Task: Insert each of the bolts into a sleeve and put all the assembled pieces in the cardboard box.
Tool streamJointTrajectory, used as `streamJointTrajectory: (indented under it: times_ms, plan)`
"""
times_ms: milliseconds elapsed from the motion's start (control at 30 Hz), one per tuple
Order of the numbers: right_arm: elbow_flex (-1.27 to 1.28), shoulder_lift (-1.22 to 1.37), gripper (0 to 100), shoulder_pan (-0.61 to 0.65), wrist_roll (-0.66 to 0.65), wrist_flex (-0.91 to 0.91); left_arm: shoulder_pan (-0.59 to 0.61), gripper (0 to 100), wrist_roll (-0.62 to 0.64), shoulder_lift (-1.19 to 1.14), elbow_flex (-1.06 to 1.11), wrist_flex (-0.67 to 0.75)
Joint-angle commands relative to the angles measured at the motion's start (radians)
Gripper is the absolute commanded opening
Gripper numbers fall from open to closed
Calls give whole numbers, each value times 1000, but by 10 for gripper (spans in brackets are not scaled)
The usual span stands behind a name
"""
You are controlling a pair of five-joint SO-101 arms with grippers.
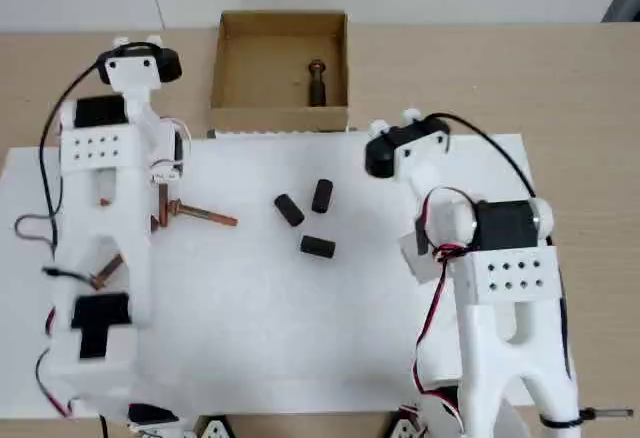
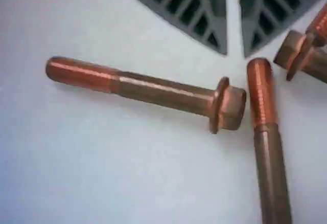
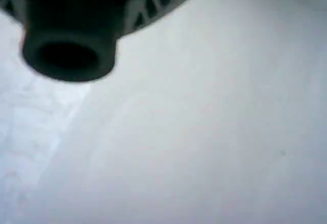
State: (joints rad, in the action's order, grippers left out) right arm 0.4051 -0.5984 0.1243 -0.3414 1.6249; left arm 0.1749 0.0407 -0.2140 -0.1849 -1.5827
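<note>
White arms (image 1: 110,208), black motors (image 1: 505,223), red-and-black cables (image 1: 435,298).

The bolts (image 2: 148,88) are copper-toned metal — shiny on the threads, duller along the shank. The sleeve (image 3: 69,55) looks matt black; the cardboard box (image 1: 228,68) plain brown, matt.

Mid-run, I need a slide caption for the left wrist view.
Left pincer, slightly open, hovers over loose copper bolts on the white sheet.
</note>
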Motion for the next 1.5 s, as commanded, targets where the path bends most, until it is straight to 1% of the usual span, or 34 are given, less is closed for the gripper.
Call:
streamJointTrajectory:
  times_ms: [0, 200, 300, 433, 800, 1033, 1200, 1467]
  plan:
    - [-6, -27, 6, -48, 2, -24, 6, 6, -6, -103, -160, -69]
    - [-6, -27, 6, -56, 2, -21, 17, 23, -43, -245, -354, -100]
    - [-6, -27, 6, -56, 2, -21, 28, 70, -46, -302, -414, -112]
    - [-6, -27, 6, -56, 3, -21, 41, 72, -48, -354, -461, -133]
    - [-6, -27, 6, -56, 3, -21, 44, 76, -49, -437, -453, -129]
    - [-6, -27, 6, -56, 3, -18, 86, 77, -64, -463, -456, -106]
    - [-6, -27, 6, -56, 6, -21, 94, 102, -84, -470, -456, -103]
    - [-6, -27, 5, -56, 6, -22, 91, 103, -91, -474, -447, -43]
